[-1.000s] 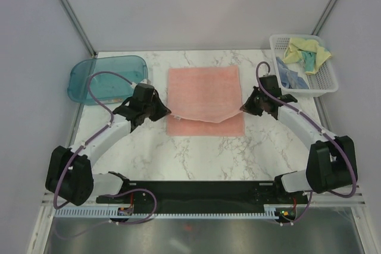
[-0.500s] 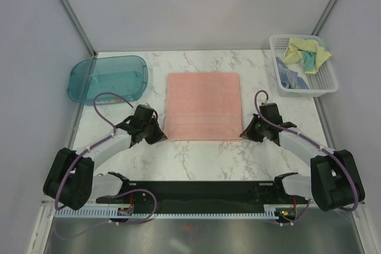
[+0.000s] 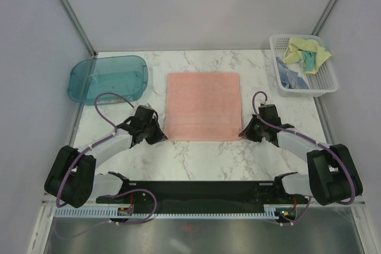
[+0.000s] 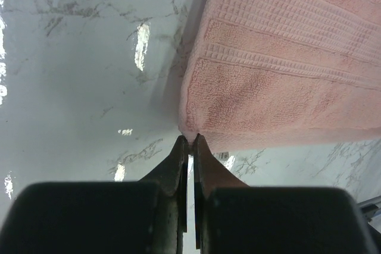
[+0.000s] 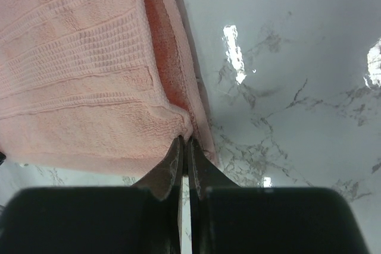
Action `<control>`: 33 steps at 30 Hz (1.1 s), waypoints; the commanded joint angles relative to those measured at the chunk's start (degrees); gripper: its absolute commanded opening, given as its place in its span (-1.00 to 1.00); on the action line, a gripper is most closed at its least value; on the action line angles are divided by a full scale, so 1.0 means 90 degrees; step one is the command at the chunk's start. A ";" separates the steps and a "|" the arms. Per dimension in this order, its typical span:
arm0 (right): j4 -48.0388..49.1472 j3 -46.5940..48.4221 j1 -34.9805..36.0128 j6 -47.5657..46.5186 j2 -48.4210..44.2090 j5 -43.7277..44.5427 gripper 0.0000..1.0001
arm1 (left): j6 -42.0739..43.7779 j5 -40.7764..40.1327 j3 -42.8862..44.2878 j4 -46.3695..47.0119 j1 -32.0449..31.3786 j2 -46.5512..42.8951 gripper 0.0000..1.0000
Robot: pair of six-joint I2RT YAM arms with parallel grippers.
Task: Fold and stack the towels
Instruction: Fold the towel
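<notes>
Pink towel [image 3: 203, 105] lies folded in the middle of the worktop [image 3: 196, 159]. Your left jaws pinch its near left corner, your right jaws its near right corner, both closed tight. Blue towel [image 3: 289, 75] and yellow towel [image 3: 306, 52] sit in the basket [image 3: 330, 84], far right.

The salmon-pink towel [image 3: 203, 106] is matt, nubbly cloth with ribbed bands. The bench [image 3: 202, 159] is smooth, glossy marble-look; the tray [image 3: 110, 78] is translucent plastic.

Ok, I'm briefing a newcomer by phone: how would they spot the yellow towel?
At the table's far right corner sits a white mesh basket. Of the two crumpled towels inside, the yellow towel lies farther back, pale with a teal patch; the blue towel is nearer.
</notes>
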 commanded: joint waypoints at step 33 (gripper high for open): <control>-0.1941 0.0651 -0.0001 -0.0372 -0.1582 0.0671 -0.04 | 0.0550 0.0115 0.0962 -0.1229 -0.0062 -0.0986 0.24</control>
